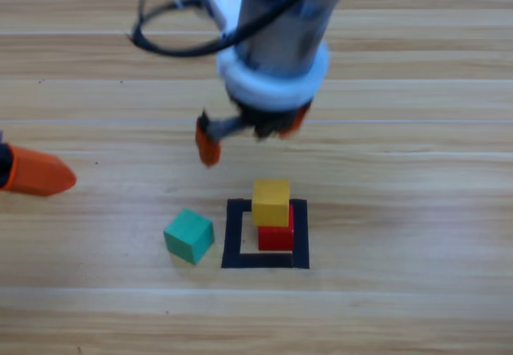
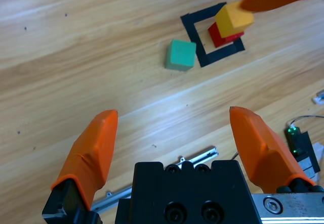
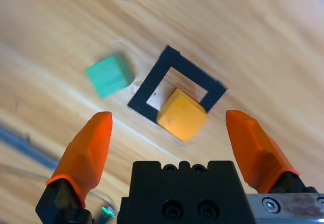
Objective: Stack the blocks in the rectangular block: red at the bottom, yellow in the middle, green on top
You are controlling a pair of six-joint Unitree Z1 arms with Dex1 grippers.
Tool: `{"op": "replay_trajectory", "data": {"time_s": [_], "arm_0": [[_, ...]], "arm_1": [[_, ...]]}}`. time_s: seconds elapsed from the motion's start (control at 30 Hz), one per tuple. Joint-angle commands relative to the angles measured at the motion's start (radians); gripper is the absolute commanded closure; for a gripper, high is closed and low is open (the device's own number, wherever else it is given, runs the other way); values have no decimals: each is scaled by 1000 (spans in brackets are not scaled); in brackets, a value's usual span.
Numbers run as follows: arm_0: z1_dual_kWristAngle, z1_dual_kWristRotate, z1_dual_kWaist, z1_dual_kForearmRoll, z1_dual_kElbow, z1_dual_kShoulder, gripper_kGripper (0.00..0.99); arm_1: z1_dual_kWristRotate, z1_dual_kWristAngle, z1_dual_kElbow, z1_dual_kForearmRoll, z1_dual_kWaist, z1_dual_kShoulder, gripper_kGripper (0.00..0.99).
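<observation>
Table (image 1: 417, 307): wooden planks, bearing everything below.
Right gripper (image 1: 250, 135): hangs above the table just behind the stack, jaws spread wide and empty; the right wrist view looks down on the yellow cube between them.
Left gripper (image 1: 36, 172): waits at the left edge, jaws apart, grasping nothing.
Rectangular block (image 1: 236, 235): black tape outline, centre of the table.
Yellow cube (image 1: 271, 202): sits on the red one, slightly offset.
Red cube (image 1: 276, 237): inside the outline, at the bottom.
Green cube (image 1: 189, 235): on the table just left of the outline, outside it.
</observation>
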Motion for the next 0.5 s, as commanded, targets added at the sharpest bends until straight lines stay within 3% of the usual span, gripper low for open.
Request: {"op": "replay_trajectory", "data": {"time_s": [0.03, 0.13, 0.23, 0.5], "arm_0": [[0, 56, 19, -6, -107, 122, 57], [-24, 87, 19, 5, -185, 279, 57], [-53, 99, 22, 8, -214, 426, 56], [-112, 130, 51, -42, -200, 595, 56]], "arm_1": [[-308, 87, 192, 3, -102, -366, 0], [-462, 218, 434, -54, -147, -476, 0], [-580, 318, 713, -201, -199, -553, 0], [-601, 419, 1060, -539, -213, -600, 0]]}}
